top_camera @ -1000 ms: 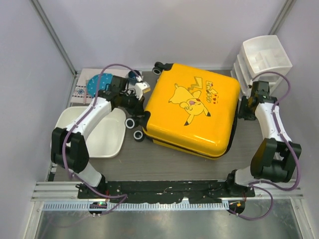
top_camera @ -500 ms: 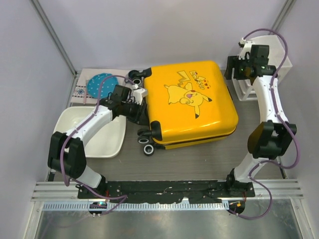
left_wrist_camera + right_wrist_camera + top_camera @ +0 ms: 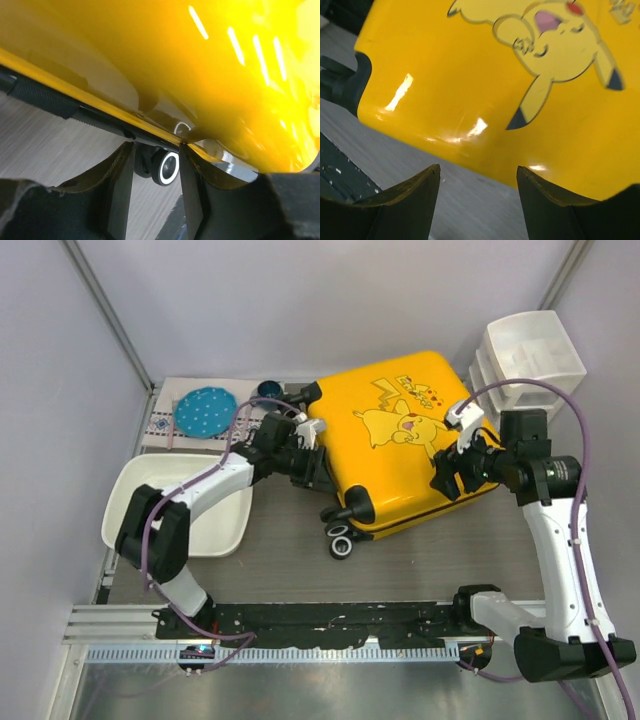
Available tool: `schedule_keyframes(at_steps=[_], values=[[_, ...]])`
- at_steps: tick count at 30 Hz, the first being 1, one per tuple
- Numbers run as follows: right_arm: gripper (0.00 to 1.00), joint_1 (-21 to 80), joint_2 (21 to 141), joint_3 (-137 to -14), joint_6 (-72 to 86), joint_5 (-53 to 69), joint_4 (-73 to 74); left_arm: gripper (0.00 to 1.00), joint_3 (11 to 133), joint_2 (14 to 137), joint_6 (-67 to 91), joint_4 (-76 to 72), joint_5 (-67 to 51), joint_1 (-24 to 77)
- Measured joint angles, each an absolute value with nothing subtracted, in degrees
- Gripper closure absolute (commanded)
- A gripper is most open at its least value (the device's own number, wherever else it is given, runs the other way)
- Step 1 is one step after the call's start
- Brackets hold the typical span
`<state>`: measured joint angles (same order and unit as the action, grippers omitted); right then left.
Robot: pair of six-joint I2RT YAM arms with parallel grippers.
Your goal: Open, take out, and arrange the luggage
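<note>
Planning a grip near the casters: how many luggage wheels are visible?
2: near wheel at the front corner of the luggage, far wheel at its back-left corner. Others may be hidden.

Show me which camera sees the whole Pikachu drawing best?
The top external view: the whole Pikachu drawing shows on the luggage. The right wrist view cuts part off; the left wrist view shows only plain yellow.

Both arms bent inward, fingers apart.
The left arm stretches low toward the right, left claw [image 3: 318, 464] parted; the raised right arm folds at the elbow, right claw [image 3: 447, 476] angled down-left, spread wide.
</note>
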<state>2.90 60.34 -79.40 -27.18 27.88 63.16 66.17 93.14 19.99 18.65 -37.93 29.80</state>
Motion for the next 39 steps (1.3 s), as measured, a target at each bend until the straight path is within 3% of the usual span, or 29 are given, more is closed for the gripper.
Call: schedule_keyframes(at_steps=[5, 10, 13, 17, 18, 20, 26, 32, 39], values=[[0.63, 2.87, 61.52, -72.77, -35.62, 27.27, 66.04, 0.55, 70.13, 99.81, 28.05, 13.45, -41.54, 31.33], [0.67, 3.73, 60.93, -67.59, -36.75, 28.29, 64.93, 0.48, 70.61, 100.82, 30.02, 7.01, -39.99, 29.69], [0.66, 4.03, 61.12, -64.64, -34.92, 28.4, 62.94, 0.41, 63.75, 96.42, 30.48, -2.07, -37.76, 27.62], [0.61, 4.08, 62.61, -63.37, -32.1, 28.27, 62.15, 0.25, 50.48, 81.32, 26.57, -4.62, -33.45, 25.71], [0.6, 4.19, 62.89, -63.37, -31.53, 28.25, 62.17, 0.12, 47.79, 76.55, 25.23, -4.32, -32.16, 25.76], [0.53, 4.86, 63.64, -63.37, -30.79, 28.16, 62.17, 0.0, 43.33, 66.85, 21.98, -4.45, -29.52, 25.91], [0.29, 8.93, 66.11, -66.46, -35.35, 28.47, 62.28, 0.0, 32.21, 44.27, 15.7, -4.97, -25.89, 26.3], [0.22, 13.19, 66.87, -82.43, -47.18, 31.64, 68.82, 0.0, 29.17, 42.59, 14.37, -2.76, -29.02, 26.5], [0.14, 35.38, 66.46, -84.86, -49.93, 28.77, 65.52, 0.0, 21.26, 41.28, 14.24, -2.79, -30.41, 26.52]])
